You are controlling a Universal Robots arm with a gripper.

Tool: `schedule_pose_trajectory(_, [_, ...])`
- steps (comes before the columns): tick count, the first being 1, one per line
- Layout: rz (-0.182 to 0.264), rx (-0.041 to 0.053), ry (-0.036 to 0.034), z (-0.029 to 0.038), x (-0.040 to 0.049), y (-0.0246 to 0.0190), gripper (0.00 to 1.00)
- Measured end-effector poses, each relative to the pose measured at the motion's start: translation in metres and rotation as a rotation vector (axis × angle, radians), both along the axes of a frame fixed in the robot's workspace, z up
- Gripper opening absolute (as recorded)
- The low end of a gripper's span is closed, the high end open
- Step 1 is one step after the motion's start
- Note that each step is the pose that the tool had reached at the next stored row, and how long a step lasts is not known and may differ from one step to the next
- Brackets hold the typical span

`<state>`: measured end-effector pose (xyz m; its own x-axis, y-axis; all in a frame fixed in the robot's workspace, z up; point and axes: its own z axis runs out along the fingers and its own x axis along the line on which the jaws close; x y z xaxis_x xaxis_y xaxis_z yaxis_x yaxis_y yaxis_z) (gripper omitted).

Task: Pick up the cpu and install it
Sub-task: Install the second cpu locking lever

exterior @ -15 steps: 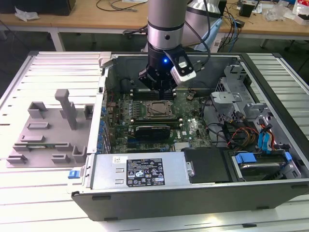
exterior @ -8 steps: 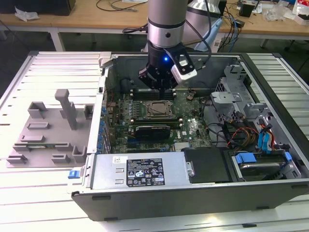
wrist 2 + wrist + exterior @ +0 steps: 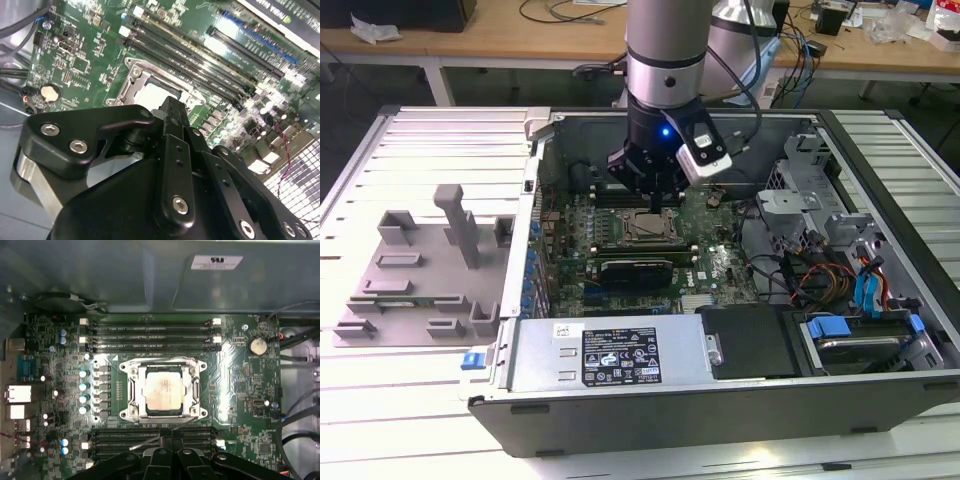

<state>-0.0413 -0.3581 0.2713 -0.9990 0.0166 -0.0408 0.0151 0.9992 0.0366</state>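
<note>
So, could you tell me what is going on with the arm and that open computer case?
The arm's gripper hangs inside the open computer case, just above the motherboard. The cpu already lies in its socket on the board, silvery top up, with the gripper right above it and nothing visibly in its grasp. Empty memory slots run along both sides of the socket.
</note>
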Motion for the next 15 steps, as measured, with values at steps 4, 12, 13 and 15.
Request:
schedule_pose_trajectory(4, [0.0,-0.0001,0.0001,-0.0022,-0.0003,-0.0043,0.11])
schedule_pose_trajectory(12, [0.0,-0.0001,0.0,-0.0062,-0.002,-0.0121,0.11])
schedule_pose_trajectory(13, [0.0,-0.0002,0.0,-0.0107,-0.0036,-0.0123,0.11])
schedule_pose_trajectory(15, [0.008,-0.0001,0.0,-0.0172,-0.0074,-0.0123,0.11])
